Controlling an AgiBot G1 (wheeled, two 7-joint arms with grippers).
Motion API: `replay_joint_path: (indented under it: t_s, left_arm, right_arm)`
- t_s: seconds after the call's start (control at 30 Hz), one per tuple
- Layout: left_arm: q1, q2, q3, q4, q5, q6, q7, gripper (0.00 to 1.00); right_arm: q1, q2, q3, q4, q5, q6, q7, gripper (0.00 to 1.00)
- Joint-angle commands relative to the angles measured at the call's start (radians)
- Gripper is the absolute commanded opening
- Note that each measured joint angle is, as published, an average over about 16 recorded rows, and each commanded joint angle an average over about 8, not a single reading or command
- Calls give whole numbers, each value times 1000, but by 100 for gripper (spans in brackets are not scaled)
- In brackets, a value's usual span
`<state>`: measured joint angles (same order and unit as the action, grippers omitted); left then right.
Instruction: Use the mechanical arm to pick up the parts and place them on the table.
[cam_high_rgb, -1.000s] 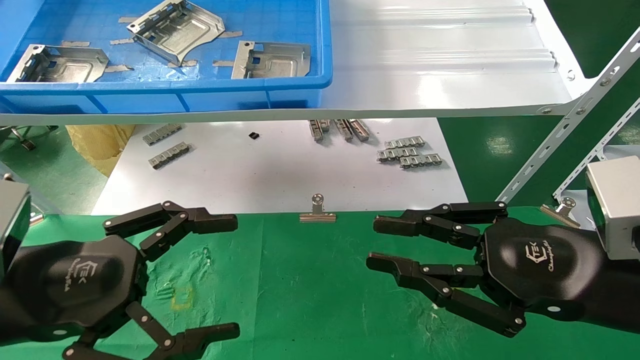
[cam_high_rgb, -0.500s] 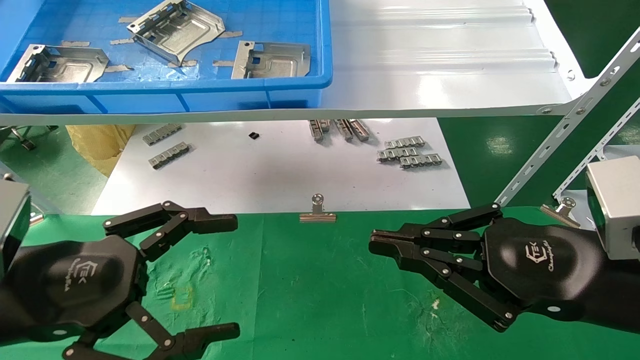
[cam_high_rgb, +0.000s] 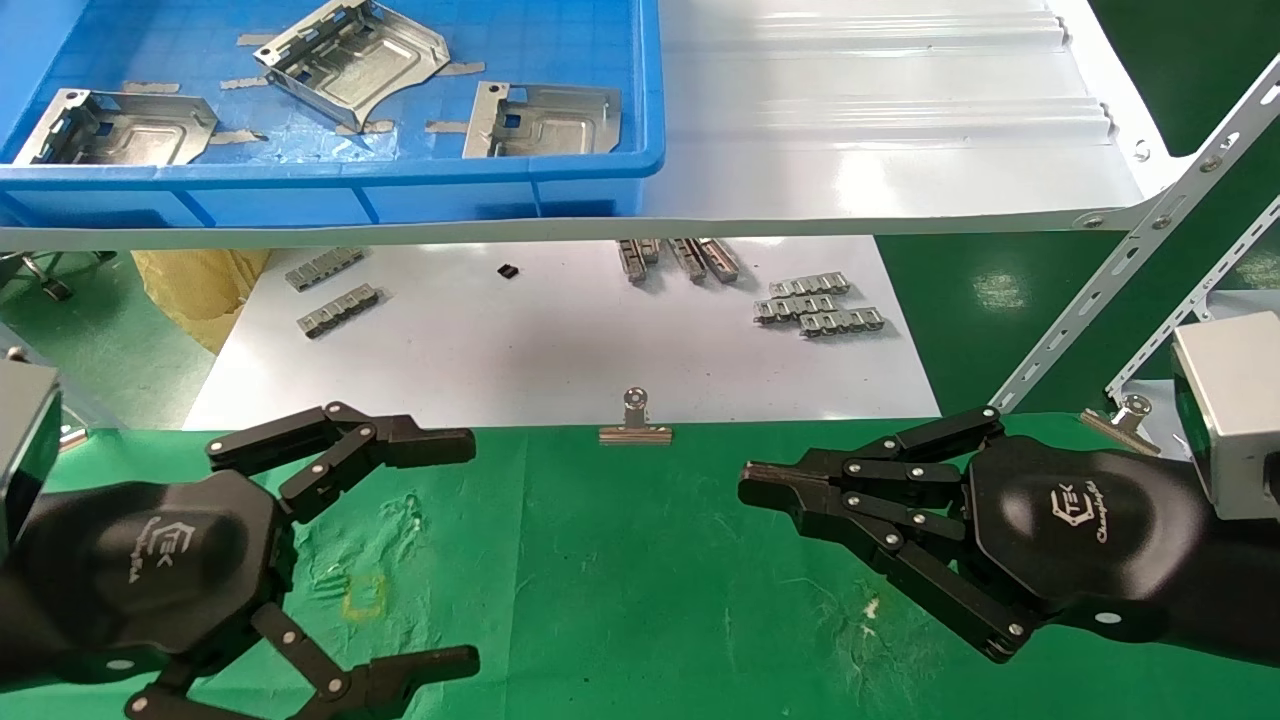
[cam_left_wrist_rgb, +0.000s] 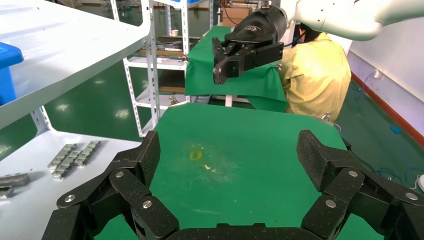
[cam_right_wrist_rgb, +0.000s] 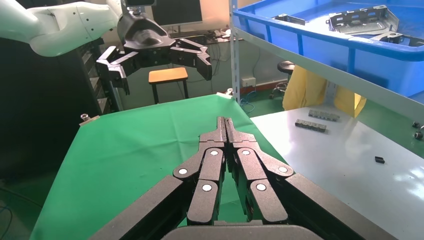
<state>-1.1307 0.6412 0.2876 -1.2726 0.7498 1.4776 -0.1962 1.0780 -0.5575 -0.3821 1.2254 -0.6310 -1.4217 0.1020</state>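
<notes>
Both claws are held high above the table, on the near side of the clip that is fixed at the cloth's far edge. On the clip's right, the right claw is seen with its black fingers pressed together tip to tip, nothing being held between them; the closed tips are pointed toward the left claw. On the clip's left, the left claw is spread wide, one finger being stretched out on the far side and the other on the near side, with bare green cloth seen between them. A small yellow mark is printed on the cloth between the left claw's fingers, nearer than the clip. Beyond the clip a white sheet is laid, and link strips are scattered on it to the clip's far right, with more strips to its far left. Farther still, and above the white sheet, a shelf is mounted, and a blue bin is set on its left portion. Three parts are lying inside the bin, well apart from both claws and far beyond the clip: one at the bin's left, one in the middle toward the back, one at the right.
</notes>
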Motion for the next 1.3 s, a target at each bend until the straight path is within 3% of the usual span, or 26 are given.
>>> replay_joint_path:
  t_s: [0.03, 0.23, 0.27, 0.5, 0.53, 0.7, 0.97, 1.3]
  left_arm:
    - [0, 3, 1, -6, 3, -5, 0, 100]
    - [-217, 93, 30, 97, 73, -42, -33, 100]
    - [-264, 110, 38, 132, 93, -48, -37, 100]
    - [-599, 259, 135, 523, 331, -152, -2, 100]
    - [-640, 281, 150, 586, 371, -183, 8, 100]
    - [-791, 373, 216, 846, 533, -362, 58, 99]
    - [-905, 445, 277, 1071, 658, -508, 120, 0]
    - [-957, 472, 290, 1194, 684, -582, 161, 0]
  right_arm:
    - [0, 0, 0, 0, 0, 0, 0, 0]
    - [0, 0, 0, 0, 0, 0, 0, 0]
    - [0, 0, 0, 0, 0, 0, 0, 4]
    - [0, 0, 0, 0, 0, 0, 0, 90]
    - [0, 0, 0, 0, 0, 0, 0, 98]
    - [0, 0, 0, 0, 0, 0, 0, 100]
    - [0, 0, 0, 0, 0, 0, 0, 100]
    - [0, 0, 0, 0, 0, 0, 0, 100]
